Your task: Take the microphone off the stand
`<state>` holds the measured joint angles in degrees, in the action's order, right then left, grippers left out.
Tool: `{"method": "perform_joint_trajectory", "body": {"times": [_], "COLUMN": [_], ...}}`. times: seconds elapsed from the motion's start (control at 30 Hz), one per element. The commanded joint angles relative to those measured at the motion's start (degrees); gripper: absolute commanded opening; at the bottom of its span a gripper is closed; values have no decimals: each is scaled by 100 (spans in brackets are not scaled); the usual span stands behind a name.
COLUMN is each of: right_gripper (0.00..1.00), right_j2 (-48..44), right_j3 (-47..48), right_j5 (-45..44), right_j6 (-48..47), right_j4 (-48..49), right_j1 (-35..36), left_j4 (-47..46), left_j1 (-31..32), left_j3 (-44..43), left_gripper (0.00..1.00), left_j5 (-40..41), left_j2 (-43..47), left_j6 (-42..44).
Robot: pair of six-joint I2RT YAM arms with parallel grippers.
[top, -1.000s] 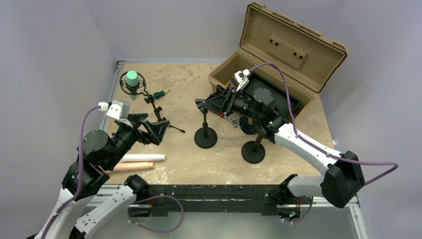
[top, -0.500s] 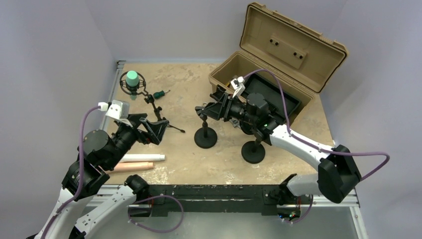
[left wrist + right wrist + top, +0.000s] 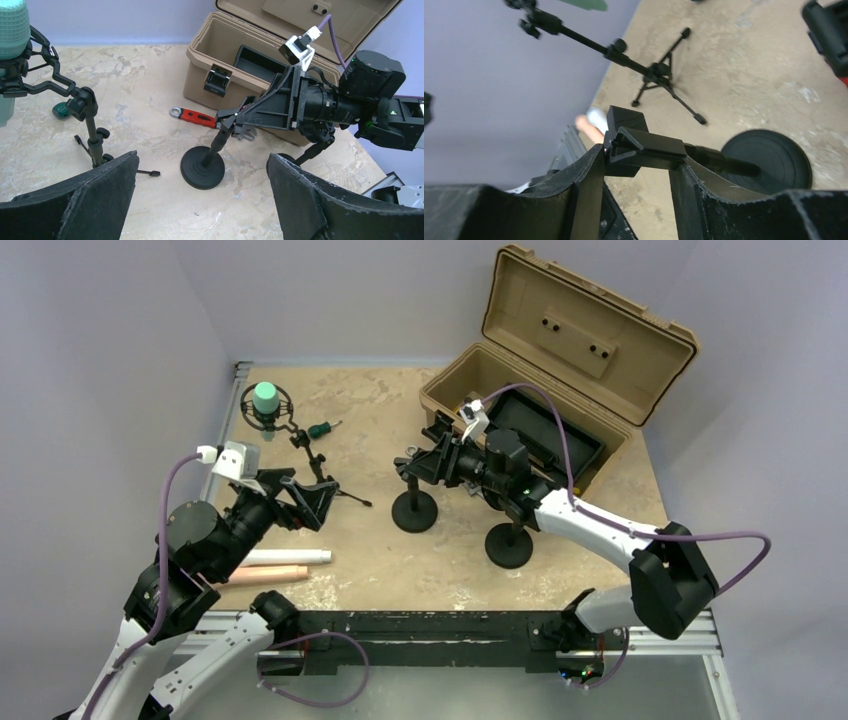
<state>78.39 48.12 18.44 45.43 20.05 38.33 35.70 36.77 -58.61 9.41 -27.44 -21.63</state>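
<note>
Top external: microphone [image 3: 265,397] seems upright — nose skyward.

On the counter [image 3: 380,570], the tripod stand [image 3: 318,472] carrying the microphone [image 3: 265,398] stands left of the round-based stand [image 3: 413,512]. The case [image 3: 452,380] sits behind it to the right, a wrench [image 3: 197,116] lies just behind it, and two tubes [image 3: 275,565] lie nearer and left of it.

No lettering, label, brand, number or sign can be read in any view, not even on the tan case [image 3: 590,335] beyond the right hand.
</note>
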Motion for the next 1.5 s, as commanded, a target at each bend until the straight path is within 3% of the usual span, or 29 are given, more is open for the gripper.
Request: {"method": "perform_joint_trajectory", "body": {"times": [0.0,0.53,0.63,0.73,0.8,0.87,0.93,1.03,1.3,1.47], "right_gripper": [43,41,42,44,52,66,79,90,94,93], "right_j2": [234,-241,-325,-346,-385,-438,-463,-508,-679,-560], "right_j3": [-42,839,851,908,977,1072,1223,1509,2386,2964], "right_j5": [-988,-1161,-1244,-1129,-1127,-1276,-1401,-1590,-1763,-2297], "right_j6": [-830,-1515,-1594,-1633,-1721,-1779,-1908,-2126,-2445,-2708], "right_j4": [-1051,-1920,-2139,-2235,-2321,-2413,-2597,-2943,-3147,-3013], "right_j1": [-21,-27,-27,-27,-27,-33,-20,-23,100,619], "left_j4": [-12,316,458,1421,1885,1990,1864,1660,1312,1401], "left_j1": [-19,-21,-17,-16,-20,-26,-30,-42,-47,-44], "left_j3": [-34,-329,-734,-1813,-2379,-2612,-2588,-2422,-1722,-1511], "left_gripper": [98,100,100,100,100,100,100,100,100,99], "left_j5": [98,465,1189,2143,2462,2649,2692,2669,2591,2745], "left_j2": [107,-335,-694,-1562,-2095,-2388,-2444,-2298,-1353,-841], "left_j6": [105,176,454,522,592,633,657,565,257,219]}}
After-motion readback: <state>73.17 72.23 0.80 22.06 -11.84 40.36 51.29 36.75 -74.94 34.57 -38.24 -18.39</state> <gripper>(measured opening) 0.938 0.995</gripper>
